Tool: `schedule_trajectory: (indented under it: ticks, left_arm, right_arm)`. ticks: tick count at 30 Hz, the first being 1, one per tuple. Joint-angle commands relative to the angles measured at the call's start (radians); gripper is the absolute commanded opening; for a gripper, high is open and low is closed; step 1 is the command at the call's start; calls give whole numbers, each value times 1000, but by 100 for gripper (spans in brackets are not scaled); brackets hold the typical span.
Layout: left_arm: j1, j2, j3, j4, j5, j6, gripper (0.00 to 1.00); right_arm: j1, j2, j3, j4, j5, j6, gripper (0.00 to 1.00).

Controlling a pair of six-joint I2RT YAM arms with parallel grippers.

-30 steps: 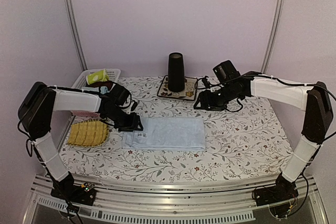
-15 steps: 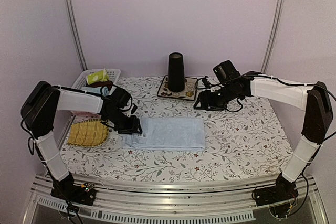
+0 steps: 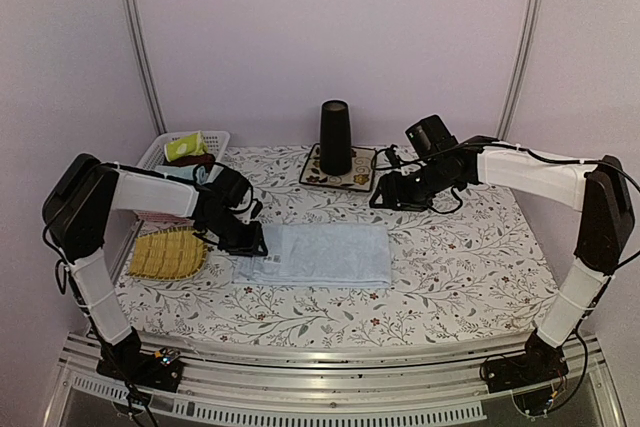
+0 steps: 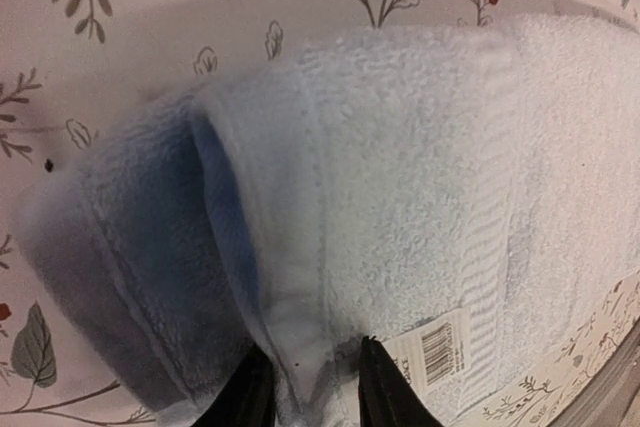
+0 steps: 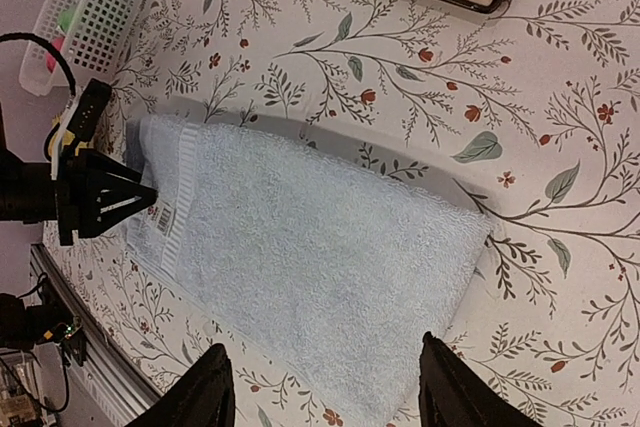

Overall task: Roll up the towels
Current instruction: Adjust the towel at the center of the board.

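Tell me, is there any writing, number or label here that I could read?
White tag on the plain light blue cloth towel: a barcode is visible, but any print around it is too small and blurred to read.
No other writing can be made out in any view.

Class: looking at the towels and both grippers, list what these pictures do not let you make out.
1. The green towel: top view, tiny, half sunk in the basket; pattern unreadable.
2. The blue towel, left edge: top view, covered by the left gripper.
3. The label: left wrist view, print too blurred to read.
4. The right gripper: right wrist view, finger bases cut off by the bottom edge.
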Motion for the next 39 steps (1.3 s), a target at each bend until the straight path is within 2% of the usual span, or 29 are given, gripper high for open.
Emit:
schedule_trajectory:
  ticks: [1, 4, 6, 9, 11, 12, 24, 34, 39]
  left_arm:
    - [-4, -20, 12, -16, -14, 2, 31]
    - [-4, -25, 26, -28, -27, 7, 30]
    - [-5, -18, 37, -36, -31, 12, 19]
    - [-7, -9, 50, -41, -29, 15, 14]
    - [-7, -7, 59, -47, -31, 15, 2]
    - [-7, -7, 65, -50, -31, 15, 0]
    - [-7, -104, 159, -228, -70, -12, 0]
    - [-8, -150, 53, -230, -85, -49, 0]
    - [-14, -177, 63, -215, -96, -69, 0]
  right_arm:
    - [1, -28, -1, 3, 13, 7, 64]
    - [1, -24, 1, 5, 13, 7, 63]
    - [1, -22, 3, 8, 10, 10, 63]
    - [1, -22, 3, 11, 8, 11, 63]
    - [1, -21, 3, 12, 10, 11, 64]
    - [1, -21, 3, 11, 11, 12, 63]
    - [-2, -13, -2, 8, 28, -3, 64]
    - [-7, -1, 7, 12, 24, -10, 64]
    - [-7, 10, 7, 6, 23, -7, 64]
